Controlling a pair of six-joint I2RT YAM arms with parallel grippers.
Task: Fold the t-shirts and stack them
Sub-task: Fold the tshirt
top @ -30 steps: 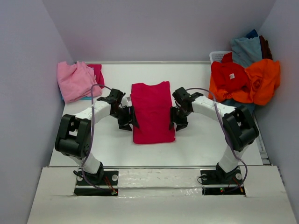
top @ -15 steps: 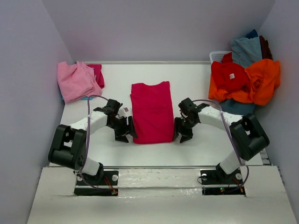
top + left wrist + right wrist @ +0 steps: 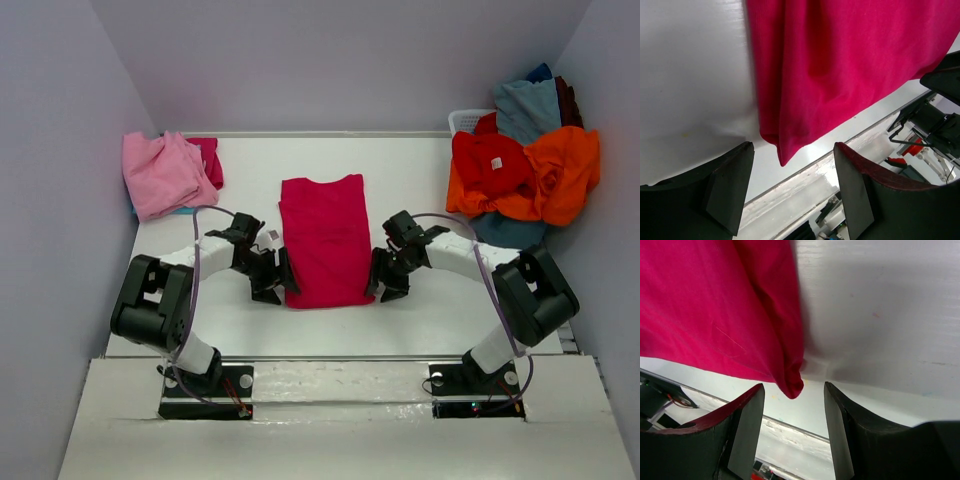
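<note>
**Top view.** I see the crimson tee folded into a tall strip, flat at the middle of the worktop. The left gripper sits at its near left corner and the right gripper at its near right corner. A white basket at the far right is heaped over its rim with a red tee, an orange tee and a grey-blue tee. A pink tee lies crumpled at the far left.

**Left wrist.** The left gripper stands wide. The crimson tee's corner lies between its fingers, touching neither.

**Right wrist.** The right gripper is parted and holds nothing. The crimson tee's corner lies in the gap, clear of both fingers.
</note>
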